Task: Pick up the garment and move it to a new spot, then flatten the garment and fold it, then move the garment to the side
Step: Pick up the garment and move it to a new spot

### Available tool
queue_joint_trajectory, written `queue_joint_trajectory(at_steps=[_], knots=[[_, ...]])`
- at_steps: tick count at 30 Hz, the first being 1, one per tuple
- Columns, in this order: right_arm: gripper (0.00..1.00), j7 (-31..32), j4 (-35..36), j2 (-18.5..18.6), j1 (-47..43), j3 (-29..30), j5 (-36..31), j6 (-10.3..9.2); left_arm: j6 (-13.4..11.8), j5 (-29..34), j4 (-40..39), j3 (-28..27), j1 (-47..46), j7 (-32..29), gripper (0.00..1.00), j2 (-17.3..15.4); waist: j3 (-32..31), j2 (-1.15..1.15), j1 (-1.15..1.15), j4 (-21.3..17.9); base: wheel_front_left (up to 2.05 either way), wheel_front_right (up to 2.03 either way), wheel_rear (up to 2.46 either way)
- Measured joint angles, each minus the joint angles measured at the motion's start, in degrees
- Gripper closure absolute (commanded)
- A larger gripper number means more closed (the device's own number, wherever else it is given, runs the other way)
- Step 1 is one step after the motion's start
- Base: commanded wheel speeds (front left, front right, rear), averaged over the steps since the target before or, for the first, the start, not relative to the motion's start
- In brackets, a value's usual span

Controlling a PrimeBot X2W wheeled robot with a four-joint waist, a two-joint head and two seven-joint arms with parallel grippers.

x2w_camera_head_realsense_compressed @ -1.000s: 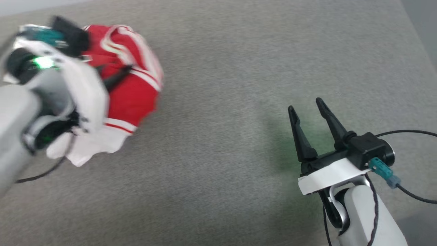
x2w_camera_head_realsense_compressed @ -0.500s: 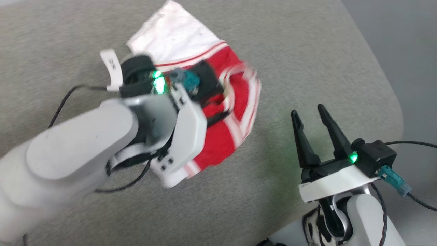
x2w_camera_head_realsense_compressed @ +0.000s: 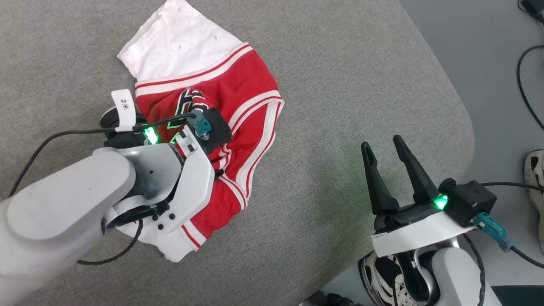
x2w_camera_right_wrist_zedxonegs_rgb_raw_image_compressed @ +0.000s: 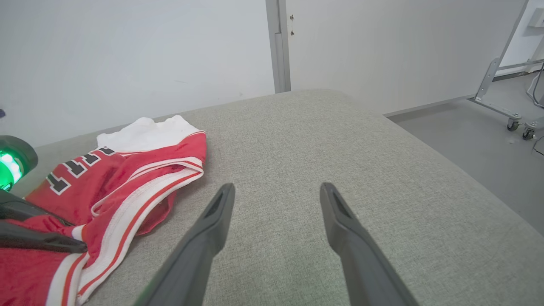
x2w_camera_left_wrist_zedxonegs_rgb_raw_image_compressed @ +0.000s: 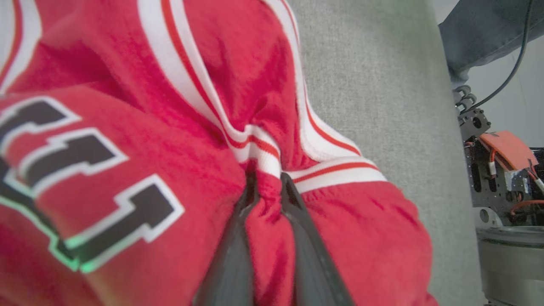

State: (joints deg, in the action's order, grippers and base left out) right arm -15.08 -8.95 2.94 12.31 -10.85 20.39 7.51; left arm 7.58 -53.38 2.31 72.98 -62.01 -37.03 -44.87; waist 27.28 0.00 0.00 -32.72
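**Garment** (x2w_camera_head_realsense_compressed: 238, 110): red jersey T-shirt of thin, soft fabric, crumpled in a heap on the grey woven pad (x2w_camera_head_realsense_compressed: 348, 76). One white sleeve is spread flat at its far end. It has white-and-red striped trim and black, white-outlined lettering.

**Left gripper** (x2w_camera_left_wrist_zedxonegs_rgb_raw_image_compressed: 264, 180): over the garment's middle, its fingers pinched tight on a bunched red fold beside the striped trim.

**Right gripper** (x2w_camera_head_realsense_compressed: 382, 143): well apart from the garment's right edge, its tapered dark fingers spread and holding nothing.

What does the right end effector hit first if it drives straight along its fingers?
Probably the grey padded surface: the open right end effector points across its bare part, and the garment lies off to its left. Depth is unclear; it might skim over.
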Motion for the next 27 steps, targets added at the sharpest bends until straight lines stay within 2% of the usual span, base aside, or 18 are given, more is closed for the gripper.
queue_joint_trajectory(at_steps=[5,6,7,8,9,10,14,18,22,27], knots=[[0.00,0.00,0.66,0.00,0.30,-0.19,0.18,0.00,0.07,0.14,0.82,-0.31,0.22,-0.78,1.00,0.42,0.55,0.00,0.00,0.14,0.00,0.00,0.00],[0.00,0.01,0.79,0.00,0.38,-0.07,0.16,0.00,0.07,0.33,1.03,-0.31,0.19,-0.52,0.88,0.65,0.56,0.00,0.00,0.29,0.00,0.00,0.00],[0.00,0.00,0.88,0.01,0.38,0.13,0.12,0.00,0.07,0.33,1.20,-0.25,0.08,0.02,0.67,0.87,0.54,0.00,0.00,0.53,0.00,0.00,0.00],[0.00,0.00,0.90,0.00,0.39,0.22,-0.12,0.00,0.07,0.14,1.26,-0.16,0.08,0.80,0.51,1.01,0.45,0.00,0.00,0.81,0.00,0.00,0.00],[0.00,0.00,0.88,-0.01,0.40,0.36,-0.58,0.00,0.07,-0.30,1.35,-0.08,0.06,1.68,0.19,1.13,0.29,0.00,0.00,1.13,0.00,0.00,0.00],[0.00,0.00,0.81,-0.01,0.41,0.56,-1.09,0.00,0.07,-0.48,1.32,0.13,0.03,2.92,0.00,1.16,0.05,0.00,0.00,1.46,0.00,0.00,0.00],[0.00,0.00,-0.32,0.00,0.71,2.40,-3.41,0.00,-0.01,-2.42,1.22,0.44,-0.13,10.62,0.00,1.10,-1.37,0.00,0.00,3.41,0.00,0.00,0.00],[0.00,0.00,-1.38,-0.02,1.31,4.41,-6.30,0.00,-0.01,-5.34,2.42,0.43,-0.04,21.71,0.00,0.97,-3.39,0.00,0.00,6.23,0.00,0.00,0.00],[0.00,0.00,-2.93,-0.01,1.57,7.09,-9.56,0.00,-0.01,-9.20,6.27,0.19,1.93,33.79,0.00,1.04,-5.68,0.00,0.00,9.78,0.00,0.00,0.00],[0.00,0.00,-4.63,-0.04,2.24,9.99,-13.56,0.00,-0.01,-14.08,14.15,-0.86,8.80,47.59,0.00,1.80,-8.44,0.00,0.00,14.84,0.00,0.00,0.00]])
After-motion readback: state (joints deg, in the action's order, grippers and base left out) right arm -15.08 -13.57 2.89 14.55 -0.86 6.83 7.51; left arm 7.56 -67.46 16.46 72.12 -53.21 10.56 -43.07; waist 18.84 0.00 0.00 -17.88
